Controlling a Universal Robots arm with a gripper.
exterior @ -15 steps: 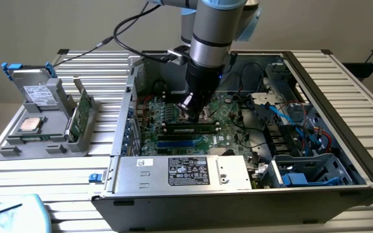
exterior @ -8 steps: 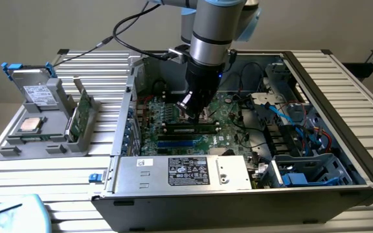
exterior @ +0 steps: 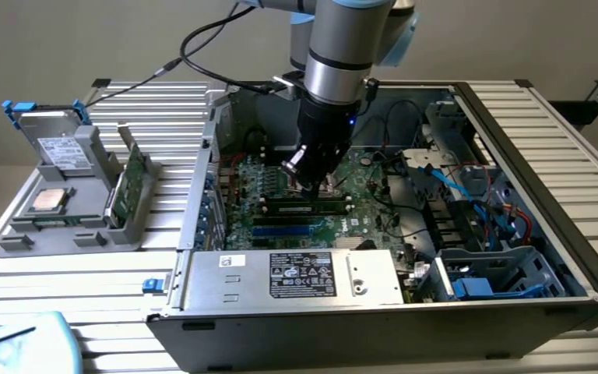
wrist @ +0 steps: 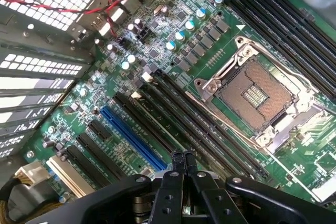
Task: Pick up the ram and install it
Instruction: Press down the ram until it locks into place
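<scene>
Gripper (exterior: 310, 178) is down inside the open computer case (exterior: 548, 156), directly over the motherboard (wrist: 173, 51); in the wrist view its fingers (wrist: 176, 174) are pressed together with nothing between them. The ram (exterior: 301, 207) lies seated along a black slot just below the fingertips, beside the empty processor socket (wrist: 254, 95).

An open computer case (exterior: 548, 257) is seen lying on the slatted tabletop (exterior: 71, 288), its motherboard (wrist: 210, 66) exposed, an empty processor socket (wrist: 254, 95) uncovered; a grey holder (exterior: 65, 210) is set beside it.
</scene>
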